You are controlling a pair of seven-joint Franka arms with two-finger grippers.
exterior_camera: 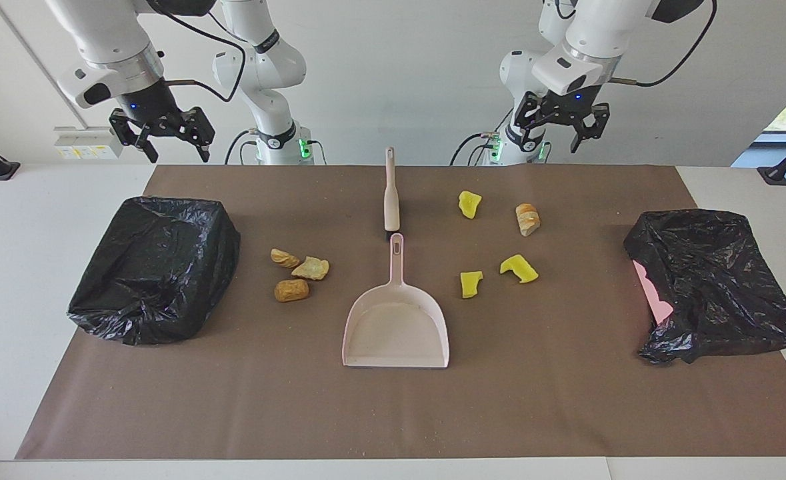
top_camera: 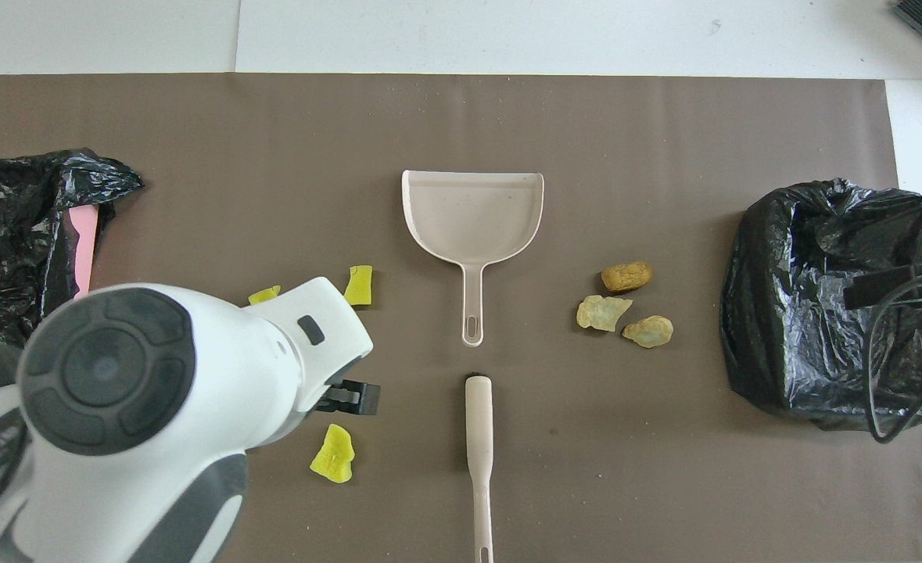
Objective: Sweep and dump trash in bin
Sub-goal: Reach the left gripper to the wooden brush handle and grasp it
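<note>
Trash [exterior_camera: 471,204] lies scattered mid-table either side of the dustpan [exterior_camera: 396,325]. Left gripper [exterior_camera: 556,133] hangs high over the mat among the yellow pieces, jaws spread; right gripper [exterior_camera: 166,140] high over the right-hand black bag, jaws spread, nothing held.

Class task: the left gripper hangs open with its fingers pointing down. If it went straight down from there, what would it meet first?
Probably bare brown mat among the yellow pieces, near the striped bread piece. The left gripper is raised, so depth is uncertain.

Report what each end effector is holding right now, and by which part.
Nothing is held. The left end effector and the right end effector are both open and empty, raised, the left over the mat among the yellow pieces, the right over the right-hand black bag.
</note>
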